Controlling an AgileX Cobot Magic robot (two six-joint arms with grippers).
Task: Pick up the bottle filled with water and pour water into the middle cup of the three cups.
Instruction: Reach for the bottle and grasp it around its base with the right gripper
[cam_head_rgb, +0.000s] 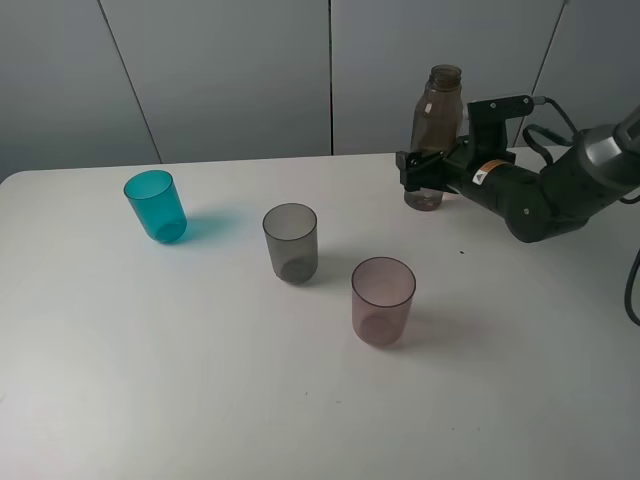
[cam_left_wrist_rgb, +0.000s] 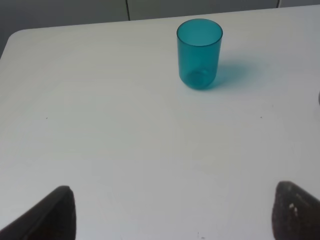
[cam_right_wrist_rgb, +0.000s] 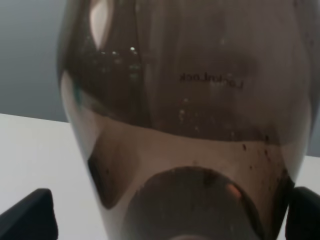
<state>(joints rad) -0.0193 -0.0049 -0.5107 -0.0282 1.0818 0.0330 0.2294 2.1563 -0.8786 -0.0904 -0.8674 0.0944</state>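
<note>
The black right arm (cam_head_rgb: 540, 200) carries a grey joint (cam_head_rgb: 608, 142), black cables (cam_head_rgb: 548, 128), a yellow label (cam_head_rgb: 484, 174) and black hand (cam_head_rgb: 420, 172)

Glossy translucent plastic bottle (cam_head_rgb: 440, 110) and cups (cam_head_rgb: 290, 240); smooth matt table (cam_head_rgb: 150, 380).

Soft, even, bright light lies over the white surface (cam_head_rgb: 200, 400), with no harsh glare. The teal cup (cam_head_rgb: 155, 205), the middle cup (cam_head_rgb: 291, 242) and the pink cup (cam_head_rgb: 382, 300) throw faint, soft-edged shadows toward the right edge of the surface; the teal cup's shadow is tinted teal. The high view is sharp throughout. In the left wrist view the left gripper (cam_left_wrist_rgb: 172, 217) shows as two dark, blurred fingertips (cam_left_wrist_rgb: 50, 217). The right wrist view is dim: the bottle (cam_right_wrist_rgb: 190, 125) fills it, soft in focus, with a few small bright reflections.
</note>
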